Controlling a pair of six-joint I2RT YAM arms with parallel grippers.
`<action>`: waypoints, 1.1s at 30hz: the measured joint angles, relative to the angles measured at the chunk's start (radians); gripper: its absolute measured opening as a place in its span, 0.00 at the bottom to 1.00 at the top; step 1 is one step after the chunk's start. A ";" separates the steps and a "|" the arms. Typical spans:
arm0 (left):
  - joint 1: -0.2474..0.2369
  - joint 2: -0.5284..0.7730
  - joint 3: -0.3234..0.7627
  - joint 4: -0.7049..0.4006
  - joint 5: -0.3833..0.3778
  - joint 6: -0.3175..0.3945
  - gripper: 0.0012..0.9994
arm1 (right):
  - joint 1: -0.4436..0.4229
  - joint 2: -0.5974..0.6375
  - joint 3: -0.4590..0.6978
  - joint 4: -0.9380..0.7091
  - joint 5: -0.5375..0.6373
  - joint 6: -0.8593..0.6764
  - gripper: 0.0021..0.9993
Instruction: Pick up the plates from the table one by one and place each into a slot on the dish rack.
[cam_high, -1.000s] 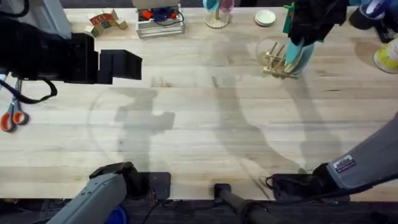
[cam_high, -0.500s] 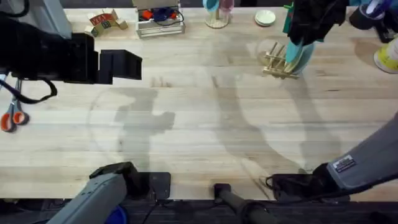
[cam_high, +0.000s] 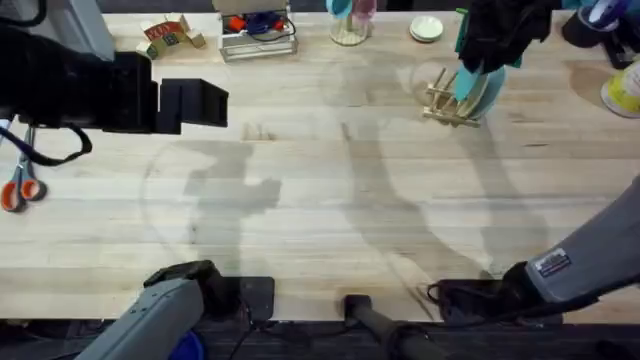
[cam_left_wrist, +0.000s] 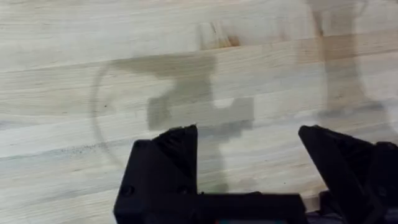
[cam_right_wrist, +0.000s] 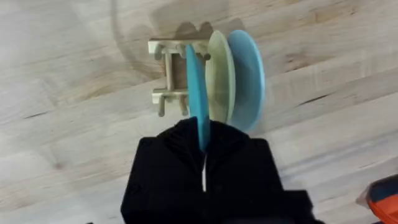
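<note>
Gripping the bright turquoise plate (cam_right_wrist: 198, 99) by its rim, the right gripper (cam_right_wrist: 204, 146) has its black fingers pressed together on the plate's edge. The plate stands upright on edge, its lower part among the pegs of the dish rack (cam_right_wrist: 171, 74). In that wrist view it sits in a slot just beside a cream plate (cam_right_wrist: 219, 74), which in turn stands just beside a pale blue plate (cam_right_wrist: 249, 78), all three upright and roughly parallel. From overhead, the dish rack (cam_high: 445, 100) stands near the far right part of the table (cam_high: 330, 200), and the right gripper (cam_high: 480, 60) hangs directly above it, dark and bulky, with the turquoise plate (cam_high: 470, 82) showing below it.

The left gripper (cam_left_wrist: 249, 162) hovers over bare wood near the table's left edge, jaws spread wide with nothing between them; its shadow falls on the planks beneath. Overhead, the left gripper (cam_high: 190, 103) shows as a large dark block toward the far left.
</note>
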 joint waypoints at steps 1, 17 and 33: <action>0.000 0.000 0.000 0.000 0.000 0.000 1.00 | 0.000 0.008 0.000 0.000 0.000 0.000 0.03; 0.000 0.000 0.000 0.000 0.000 0.000 1.00 | -0.019 0.070 0.000 0.002 -0.006 0.000 0.03; 0.000 0.000 0.000 0.000 0.000 0.000 1.00 | -0.026 0.103 0.000 -0.003 -0.010 0.000 0.08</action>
